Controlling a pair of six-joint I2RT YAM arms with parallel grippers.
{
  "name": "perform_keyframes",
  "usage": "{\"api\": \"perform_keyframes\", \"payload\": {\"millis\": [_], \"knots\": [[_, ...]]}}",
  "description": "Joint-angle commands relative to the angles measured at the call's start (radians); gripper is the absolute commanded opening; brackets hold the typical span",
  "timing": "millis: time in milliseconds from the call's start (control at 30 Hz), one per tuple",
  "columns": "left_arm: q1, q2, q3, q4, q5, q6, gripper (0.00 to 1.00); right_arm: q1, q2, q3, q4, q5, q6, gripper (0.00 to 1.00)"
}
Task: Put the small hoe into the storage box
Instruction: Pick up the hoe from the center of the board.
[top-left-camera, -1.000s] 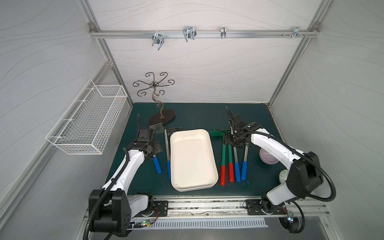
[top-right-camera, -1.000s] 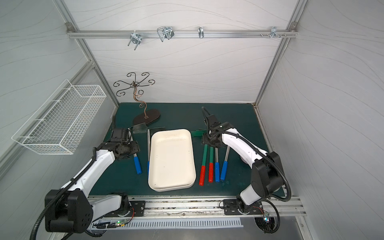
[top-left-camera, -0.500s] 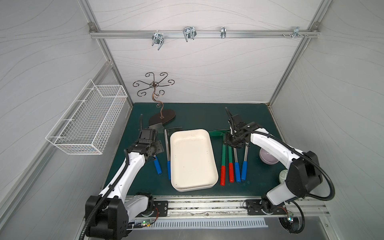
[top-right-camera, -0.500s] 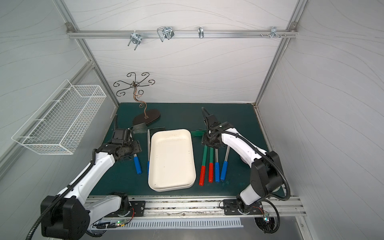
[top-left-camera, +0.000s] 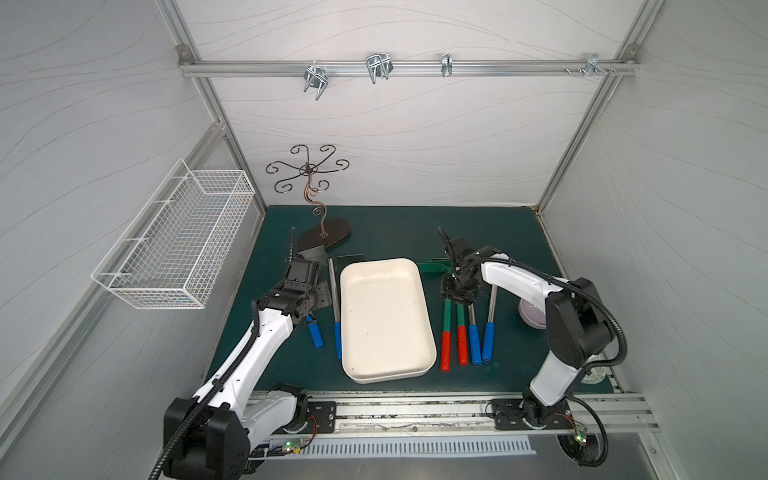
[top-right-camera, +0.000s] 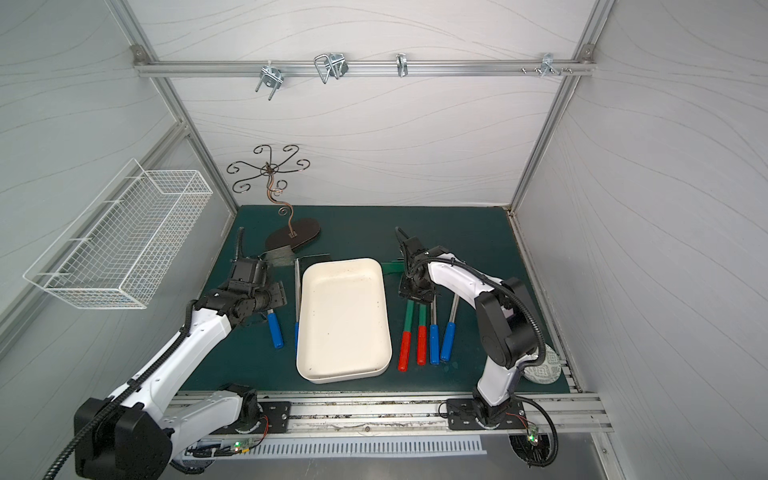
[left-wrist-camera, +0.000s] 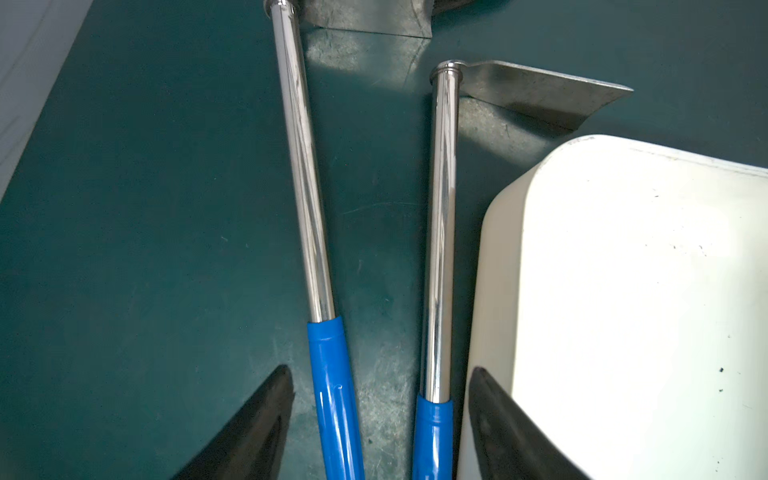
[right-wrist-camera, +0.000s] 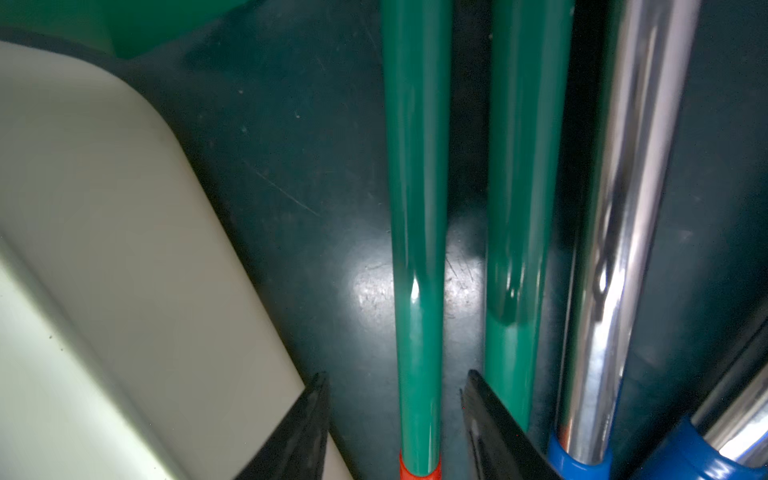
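Observation:
The storage box (top-left-camera: 384, 316) (top-right-camera: 343, 316), a cream tray, lies empty mid-mat. Two steel small hoes with blue grips (top-left-camera: 316, 336) (top-left-camera: 336, 299) lie left of it. My left gripper (top-left-camera: 318, 293) (left-wrist-camera: 382, 395) hangs open over both of them, near where the shafts (left-wrist-camera: 303, 187) (left-wrist-camera: 440, 228) meet the grips. Right of the box lie two green hoes with red grips (top-left-camera: 446, 316) (top-left-camera: 460, 320) and two more steel ones (top-left-camera: 473, 345) (top-left-camera: 488, 340). My right gripper (top-left-camera: 457, 293) (right-wrist-camera: 395, 415) is open astride the green shaft (right-wrist-camera: 415, 208) nearest the box (right-wrist-camera: 104, 249), with gaps on both sides.
A white wire basket (top-left-camera: 174, 241) hangs on the left wall. A curly metal stand (top-left-camera: 324, 237) sits at the back left, close to the left hoes' blades (left-wrist-camera: 540, 91). A lilac bowl (top-left-camera: 530, 316) rests behind the right arm. Hooks (top-left-camera: 378, 68) hang from the top rail.
The right gripper's jaws have narrowed round the green shaft. The left arm's elbow has shifted a little while its gripper stays over the blue-gripped hoes.

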Motion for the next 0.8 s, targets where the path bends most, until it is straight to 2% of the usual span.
{"api": "perform_keyframes", "payload": {"millis": [0,233,433,767], "knots": [[-0.002,-0.025,0.017,-0.003,-0.046,0.006,0.69,0.006,0.021,0.033,-0.027,0.03,0.029,0.53],[-0.001,-0.033,0.042,0.011,-0.05,0.03,0.69,0.003,0.081,0.041,0.003,0.061,-0.008,0.53],[-0.001,-0.059,0.014,0.016,-0.05,0.027,0.7,0.002,0.103,0.047,0.012,0.062,0.018,0.53],[-0.002,-0.018,0.047,-0.001,-0.026,0.028,0.7,0.003,0.175,0.09,-0.013,0.088,-0.026,0.49]]}}
